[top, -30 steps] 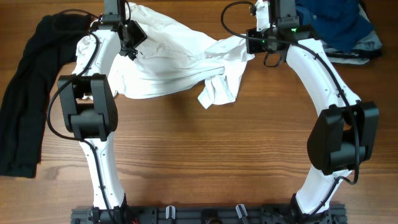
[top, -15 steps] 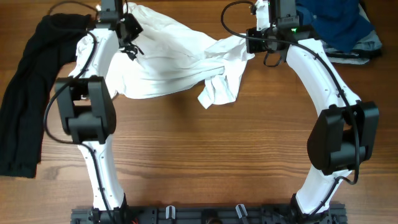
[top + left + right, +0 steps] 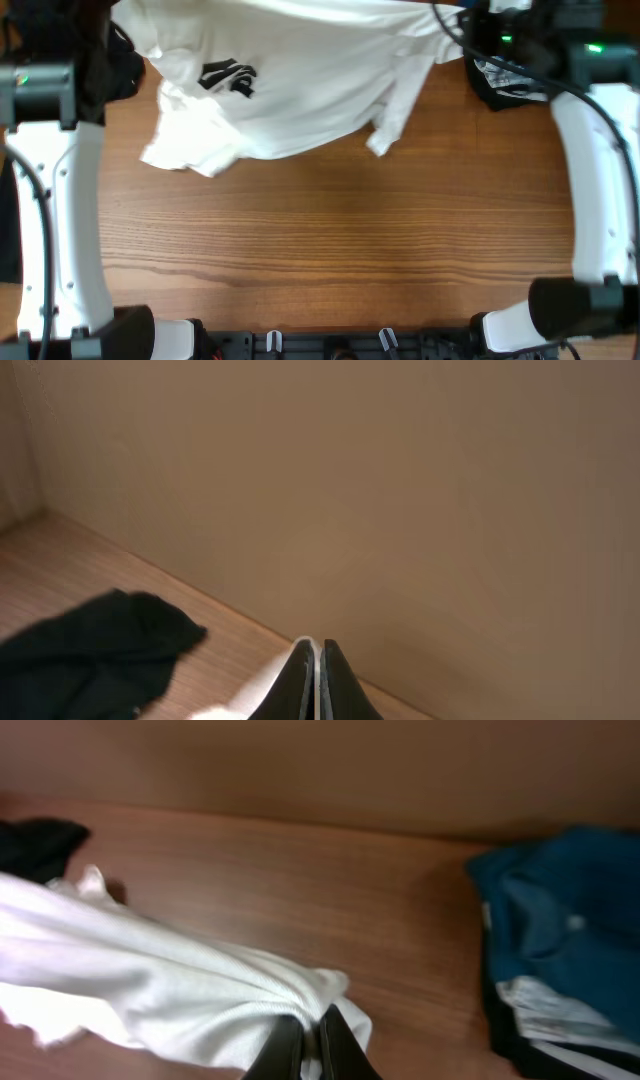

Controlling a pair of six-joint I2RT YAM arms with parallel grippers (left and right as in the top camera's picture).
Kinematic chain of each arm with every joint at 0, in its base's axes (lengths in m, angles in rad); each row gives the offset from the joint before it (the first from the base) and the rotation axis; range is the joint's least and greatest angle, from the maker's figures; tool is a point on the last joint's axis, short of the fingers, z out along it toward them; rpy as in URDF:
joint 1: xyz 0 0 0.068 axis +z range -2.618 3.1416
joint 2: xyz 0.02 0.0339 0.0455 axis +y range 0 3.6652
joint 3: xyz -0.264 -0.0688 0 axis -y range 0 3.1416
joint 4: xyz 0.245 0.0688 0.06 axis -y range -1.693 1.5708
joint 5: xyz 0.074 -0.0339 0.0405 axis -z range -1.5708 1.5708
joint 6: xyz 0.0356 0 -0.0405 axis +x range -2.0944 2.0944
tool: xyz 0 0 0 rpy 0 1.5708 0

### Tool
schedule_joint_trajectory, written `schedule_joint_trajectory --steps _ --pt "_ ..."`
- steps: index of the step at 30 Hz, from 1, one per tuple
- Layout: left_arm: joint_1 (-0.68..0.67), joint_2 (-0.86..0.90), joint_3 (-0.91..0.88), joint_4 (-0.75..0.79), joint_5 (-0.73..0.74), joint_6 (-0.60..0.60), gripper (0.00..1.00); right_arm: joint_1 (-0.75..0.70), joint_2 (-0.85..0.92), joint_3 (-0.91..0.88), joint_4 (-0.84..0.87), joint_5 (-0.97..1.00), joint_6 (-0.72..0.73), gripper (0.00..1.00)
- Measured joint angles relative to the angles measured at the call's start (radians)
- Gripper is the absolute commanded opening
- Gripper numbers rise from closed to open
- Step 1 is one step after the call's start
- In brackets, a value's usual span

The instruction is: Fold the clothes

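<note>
Overhead view: white T-shirt (image 3: 300, 70) hangs spread between the two arms along the far side of the frame. Its black printed mark (image 3: 228, 76) faces the camera, and the lower left part (image 3: 185, 155) droops in a bunch. Whether that part touches the tabletop (image 3: 330, 250) cannot be told from above.

Left claw (image 3: 318, 682): fingers pressed together, with a thin strip of white fabric pinched between them. Right claw (image 3: 306, 1048): closed on a gathered wad of the same shirt, the cloth fanning out leftward from the pinch.

Handling (judgement): a light, limp knit with no stiffness. It sags wherever it is unsupported, and creases radiate from each pinch. Not fragile. The thin pinch on the left looks the likelier one to slip. Better holds would probably be the shoulder seams or hem corners, so that the cloth hangs flat. The wad in the right claw would likely carry wrinkles down when the shirt is laid out.

Surface: brown wood-grain tabletop, smooth-looking. Cloth should slide on it easily, which helps dragging a fold flat but may let layers shift.

Room: a plain beige wall (image 3: 400, 480) stands behind the far edge. A black garment (image 3: 90, 660) lies crumpled near the wall on the left. A blue garment (image 3: 560, 910) is heaped to the right of the right claw, apart from the shirt.
</note>
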Motion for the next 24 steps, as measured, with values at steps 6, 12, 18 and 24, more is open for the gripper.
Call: schedule_joint_trajectory --steps 6,12,18,24 --pt "0.058 -0.206 -0.002 -0.023 -0.029 0.028 0.04 -0.023 -0.158 0.130 -0.205 -0.022 -0.055 0.04" --pt "0.043 -0.416 0.016 -0.200 0.027 0.036 0.04 -0.023 -0.267 0.160 -0.279 -0.022 -0.085 0.04" --pt "0.010 -0.216 0.015 -0.439 0.237 0.103 0.48 -0.023 -0.168 0.160 -0.308 -0.022 -0.095 0.04" --pt "-0.140 0.162 0.008 -0.554 0.477 0.396 0.87 -0.023 -0.101 0.160 -0.321 -0.023 -0.114 0.04"
